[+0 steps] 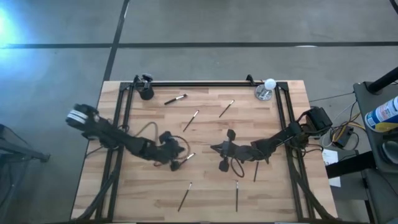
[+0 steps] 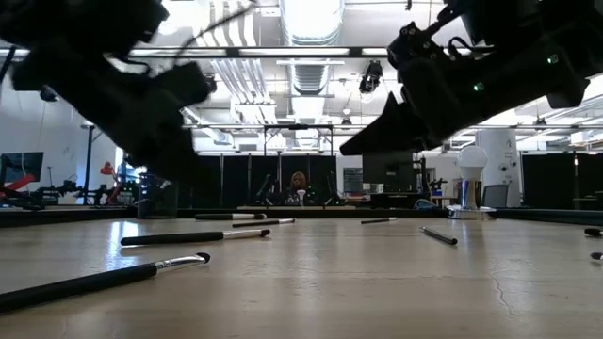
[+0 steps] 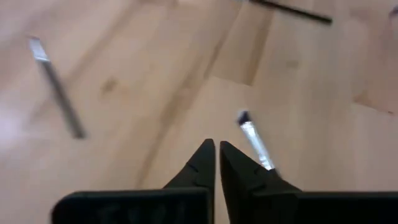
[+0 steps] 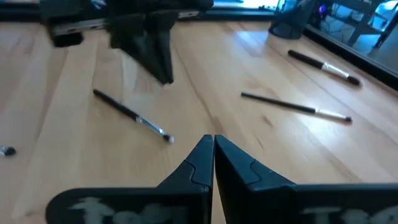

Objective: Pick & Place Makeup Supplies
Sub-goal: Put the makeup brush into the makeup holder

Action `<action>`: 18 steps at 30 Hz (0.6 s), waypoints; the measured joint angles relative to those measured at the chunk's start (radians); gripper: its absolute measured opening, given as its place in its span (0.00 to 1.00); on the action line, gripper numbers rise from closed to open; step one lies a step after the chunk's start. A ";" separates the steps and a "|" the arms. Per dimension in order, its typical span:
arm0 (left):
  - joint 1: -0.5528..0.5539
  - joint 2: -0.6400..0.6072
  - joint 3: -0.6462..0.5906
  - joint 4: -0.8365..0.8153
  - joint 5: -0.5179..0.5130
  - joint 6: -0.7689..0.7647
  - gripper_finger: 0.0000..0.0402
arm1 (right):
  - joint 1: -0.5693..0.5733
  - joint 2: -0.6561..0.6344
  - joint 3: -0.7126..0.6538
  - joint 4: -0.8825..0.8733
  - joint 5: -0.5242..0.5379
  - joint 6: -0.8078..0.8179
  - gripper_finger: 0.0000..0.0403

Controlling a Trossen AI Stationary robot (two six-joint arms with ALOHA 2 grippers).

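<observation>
Several thin makeup brushes lie flat and scattered on the wooden table (image 1: 205,186): one (image 1: 176,99) near the far edge, two (image 1: 191,120) (image 1: 226,109) mid-table, three toward the near edge (image 1: 185,196) (image 1: 236,193) (image 1: 256,171). One more brush (image 1: 186,157) (image 3: 254,138) lies just beside my left gripper (image 1: 179,152) (image 3: 216,147), which is shut and hovers over the table, tilted down. My right gripper (image 1: 214,149) (image 4: 213,140), also shut, faces it from the table's right and hangs clear of the wood (image 2: 347,149).
A small black cup (image 1: 146,93) (image 4: 292,25) stands at the far left corner. A white ball on a silver base (image 1: 268,88) (image 2: 471,165) stands at the far right corner. Black frame rails run along the table's left, right and far edges. The two grippers are close together at mid-table.
</observation>
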 joint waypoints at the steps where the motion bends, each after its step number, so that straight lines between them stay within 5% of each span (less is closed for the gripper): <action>1: 0.005 0.041 0.038 -0.019 0.019 -0.008 0.09 | 0.000 0.000 -0.001 -0.004 0.001 0.008 0.02; 10: 0.044 0.254 0.315 -0.216 0.060 -0.059 0.28 | 0.000 0.000 -0.003 -0.007 0.007 -0.029 0.02; 18: 0.081 0.321 0.396 -0.269 0.073 -0.089 0.31 | 0.000 0.000 -0.006 -0.007 0.008 -0.031 0.02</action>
